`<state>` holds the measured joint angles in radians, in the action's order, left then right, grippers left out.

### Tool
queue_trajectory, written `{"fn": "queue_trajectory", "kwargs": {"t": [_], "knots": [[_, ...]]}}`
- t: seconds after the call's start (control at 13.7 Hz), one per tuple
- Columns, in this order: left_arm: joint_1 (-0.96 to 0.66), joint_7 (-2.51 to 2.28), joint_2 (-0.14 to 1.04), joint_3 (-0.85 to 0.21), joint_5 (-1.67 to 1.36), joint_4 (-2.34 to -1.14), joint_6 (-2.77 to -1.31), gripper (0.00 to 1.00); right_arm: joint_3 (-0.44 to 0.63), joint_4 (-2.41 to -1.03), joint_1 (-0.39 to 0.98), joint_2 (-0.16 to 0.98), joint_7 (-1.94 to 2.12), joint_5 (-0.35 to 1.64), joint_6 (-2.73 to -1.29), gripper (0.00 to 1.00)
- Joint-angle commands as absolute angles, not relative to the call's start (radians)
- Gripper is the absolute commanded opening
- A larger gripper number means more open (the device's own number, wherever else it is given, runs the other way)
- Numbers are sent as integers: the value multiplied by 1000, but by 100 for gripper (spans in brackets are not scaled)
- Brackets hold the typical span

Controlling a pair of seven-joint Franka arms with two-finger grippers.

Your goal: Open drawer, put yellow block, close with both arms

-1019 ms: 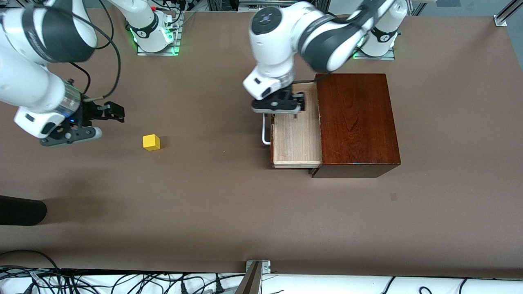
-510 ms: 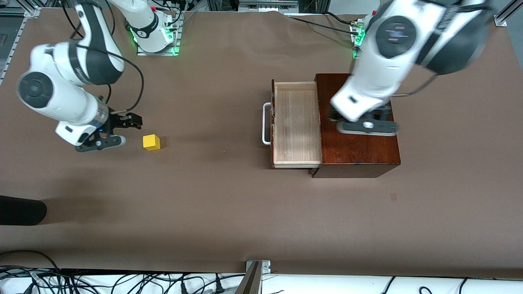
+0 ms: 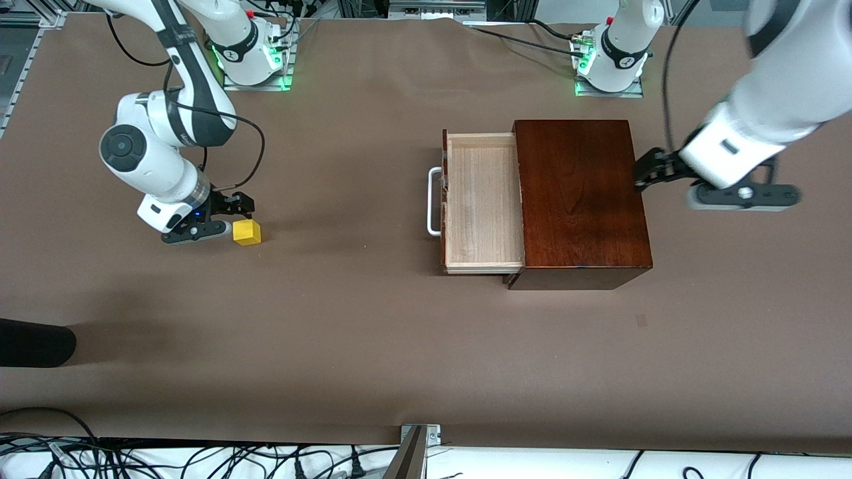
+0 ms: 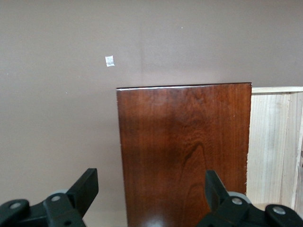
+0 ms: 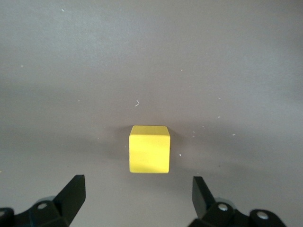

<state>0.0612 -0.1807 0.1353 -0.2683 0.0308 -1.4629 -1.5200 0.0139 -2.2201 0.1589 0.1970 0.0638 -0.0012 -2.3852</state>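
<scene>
Right hand [image 3: 229, 214] wide, still high over yellow block [image 3: 247, 232], left hand [image 3: 655, 169] wide over box's [image 3: 579, 199] edge, drawer [image 3: 480, 203] open

the table [image 3: 373, 332] is covered with a plain brown sheet. a small dark mark [image 3: 641, 320] lies on it toward the left arm's end. a black rounded object [image 3: 33, 342] enters at the edge at the right arm's end. loose black cables [image 3: 200, 459] on a white surface run along the edge nearest the front camera, where a metal bracket [image 3: 419, 436] sits at mid-edge.
</scene>
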Motion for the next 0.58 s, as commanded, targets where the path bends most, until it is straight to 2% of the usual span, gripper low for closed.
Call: {"fn": "queue_trajectory", "kwargs": {"t": [0.0, 0.22, 0.29, 0.44, 0.51], "knots": [[-24, -55, 45, -92, -17, -1572, -1583, 100, 12, -2235, 156, 254, 77, 11, -2466, 100], [-25, -58, -24, -68, -9, -1695, -1716, 100, 14, -2266, 155, 317, 98, 11, -2592, 100], [-18, -67, -40, -67, -8, -1722, -1715, 100, 14, -2266, 155, 337, 98, 11, -2609, 100], [-14, -69, -32, -74, 3, -1704, -1662, 100, 14, -2282, 155, 356, 98, 11, -2647, 100], [-14, -68, -25, -75, 3, -1698, -1663, 100, 14, -2284, 155, 362, 98, 11, -2658, 96]]}}
